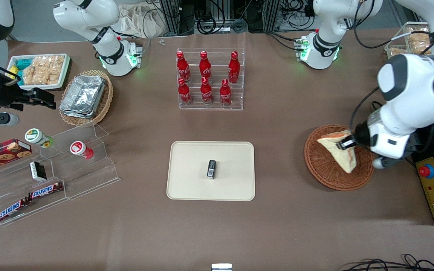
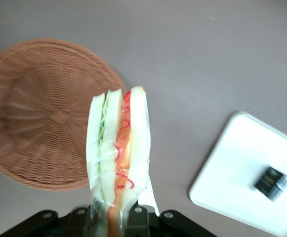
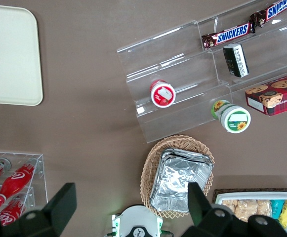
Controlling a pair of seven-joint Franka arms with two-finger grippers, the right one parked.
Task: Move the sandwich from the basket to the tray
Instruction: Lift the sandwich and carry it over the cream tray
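Note:
The sandwich (image 1: 338,150), a wedge of white bread with orange-red and green filling in clear wrap, hangs above the round reddish-brown basket (image 1: 324,169). My left gripper (image 1: 347,144) is shut on the sandwich at its wide end. In the left wrist view the sandwich (image 2: 117,148) stands between the fingers (image 2: 139,217), lifted over the rim of the basket (image 2: 39,108). The cream-beige tray (image 1: 187,180) lies near the table's middle, toward the parked arm's end from the basket, and also shows in the left wrist view (image 2: 237,173). A small dark box (image 1: 211,169) lies on the tray.
A clear rack of red cola bottles (image 1: 210,79) stands farther from the front camera than the tray. Toward the parked arm's end are a tan wicker basket with foil containers (image 1: 85,96), a white snack tray (image 1: 38,70) and clear shelves with snacks (image 1: 43,177). A yellow control box (image 1: 433,188) sits beside the basket.

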